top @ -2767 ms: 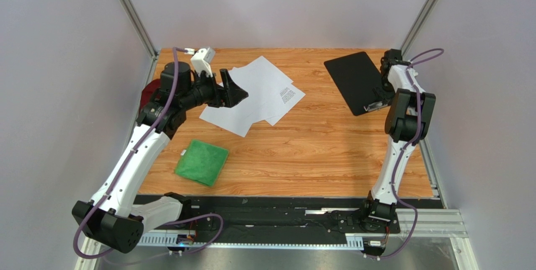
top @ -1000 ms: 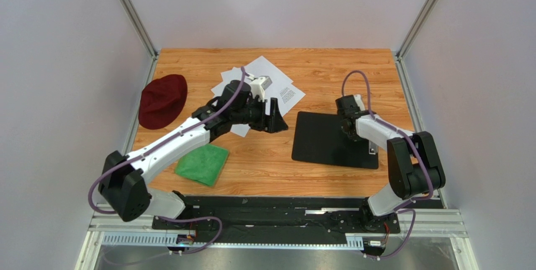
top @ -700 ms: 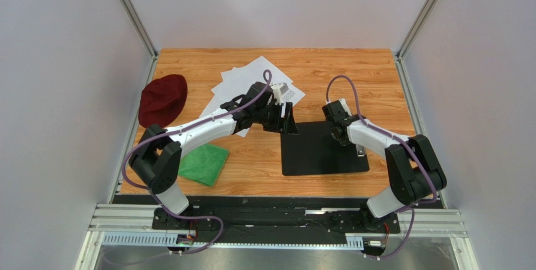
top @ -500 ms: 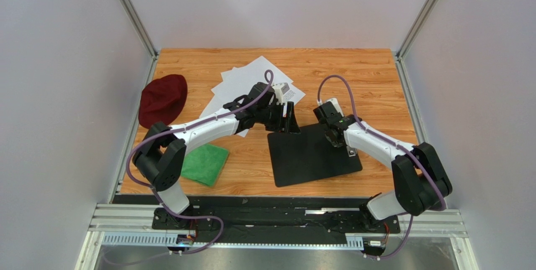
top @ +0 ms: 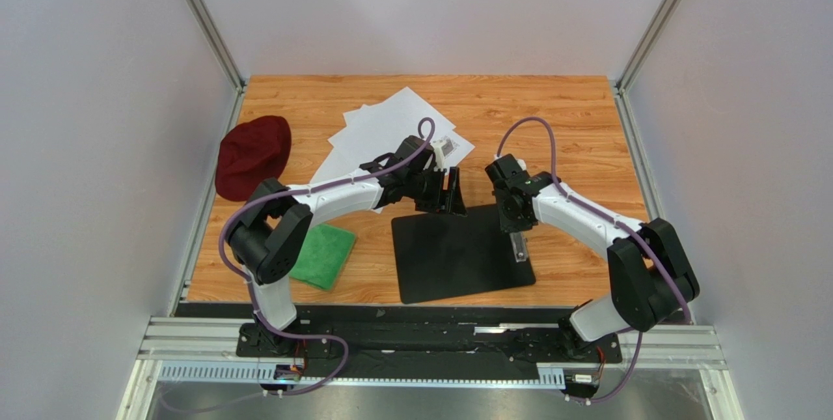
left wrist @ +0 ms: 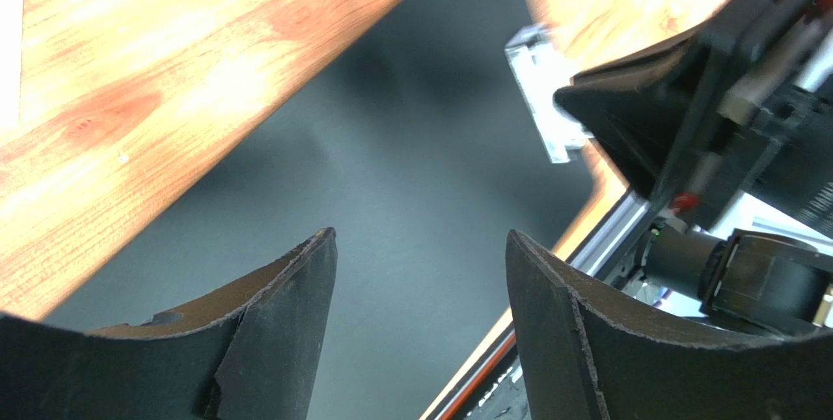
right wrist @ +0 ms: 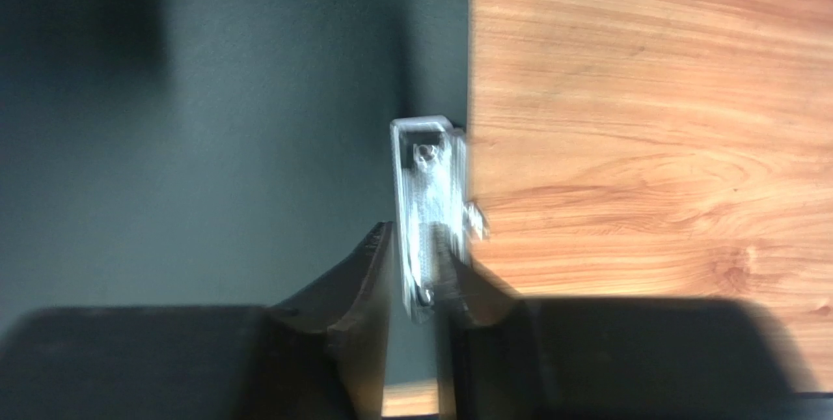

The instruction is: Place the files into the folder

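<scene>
Closest to you, the thin black plastic folder lies flat on the wooden table. It sits by the near edge around the middle, turned slightly askew. To its left, toward the near-left corner, is the green square cloth, apart from the folder.

Your right end effector is down at the folder's right edge. Its fingers are pressed onto the small silvery clip fixed there, so that's a pinch.

Your left end effector hangs over the folder's far edge with its fingers spread and nothing between them. Black cover and bare wood show below it.

Farther back are the white paper sheets, fanned in a loose overlapping pile left of centre toward the far edge. One shows a small block of black print, and all of them are outside the folder.

Over by the left edge sits the dark red hat, clear of the pile.
</scene>
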Available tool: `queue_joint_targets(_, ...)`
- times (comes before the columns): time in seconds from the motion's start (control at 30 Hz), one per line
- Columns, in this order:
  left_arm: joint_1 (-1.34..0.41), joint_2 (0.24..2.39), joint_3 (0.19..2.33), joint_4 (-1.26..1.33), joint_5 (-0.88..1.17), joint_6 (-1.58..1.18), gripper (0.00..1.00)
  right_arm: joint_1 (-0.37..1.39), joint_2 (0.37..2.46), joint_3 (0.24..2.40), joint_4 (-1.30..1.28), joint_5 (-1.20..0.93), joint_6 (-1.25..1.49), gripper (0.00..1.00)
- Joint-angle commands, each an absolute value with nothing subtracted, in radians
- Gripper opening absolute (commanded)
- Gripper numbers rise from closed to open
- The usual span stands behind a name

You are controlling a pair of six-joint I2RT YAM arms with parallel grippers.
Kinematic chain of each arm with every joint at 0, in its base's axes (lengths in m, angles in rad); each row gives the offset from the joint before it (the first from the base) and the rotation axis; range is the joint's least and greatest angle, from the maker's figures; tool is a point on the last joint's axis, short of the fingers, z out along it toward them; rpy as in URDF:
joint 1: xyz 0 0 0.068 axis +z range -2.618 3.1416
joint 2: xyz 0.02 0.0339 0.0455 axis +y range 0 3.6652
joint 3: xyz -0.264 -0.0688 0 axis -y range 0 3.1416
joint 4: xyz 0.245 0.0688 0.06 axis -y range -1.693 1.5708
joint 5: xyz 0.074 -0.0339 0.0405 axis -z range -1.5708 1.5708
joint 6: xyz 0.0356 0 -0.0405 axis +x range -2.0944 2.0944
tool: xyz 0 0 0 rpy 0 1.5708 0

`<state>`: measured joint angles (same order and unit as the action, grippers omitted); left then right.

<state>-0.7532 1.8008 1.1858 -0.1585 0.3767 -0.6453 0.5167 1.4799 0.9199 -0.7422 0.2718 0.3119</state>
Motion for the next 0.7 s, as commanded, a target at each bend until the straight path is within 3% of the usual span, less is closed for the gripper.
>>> queue_joint_targets(0.0, -0.762, 1.825, 1.193, -0.118, 0.39, -0.627, 0.71, 0.515, 1.424, 0.94, -0.744, 0.241, 0.416, 0.37)
queue_joint_targets(0.07, -0.764, 1.832, 1.175, -0.112, 0.397, -0.624, 0.71, 0.5, 1.414, 0.946, -0.781, 0.247, 0.396, 0.61)
queue_joint_targets(0.13, -0.765, 1.832, 1.16, -0.095, 0.411, -0.617, 0.71, 0.491, 1.407, 0.951, -0.787, 0.227, 0.39, 0.74)
queue_joint_targets(0.23, -0.776, 1.829, 1.155, -0.124, 0.408, -0.585, 0.69, 0.477, 1.39, 0.931, -0.77, 0.166, 0.371, 0.81)
queue_joint_targets(0.5, -0.792, 1.882, 1.163, -0.173, 0.371, -0.546, 0.66, 0.382, 1.396, 0.905, -0.753, 0.114, 0.407, 0.67)
queue_joint_targets(0.67, -0.798, 1.95, 1.206, -0.179, 0.376, -0.545, 0.65, 0.383, 1.474, 0.907, -0.765, 0.123, 0.408, 0.66)
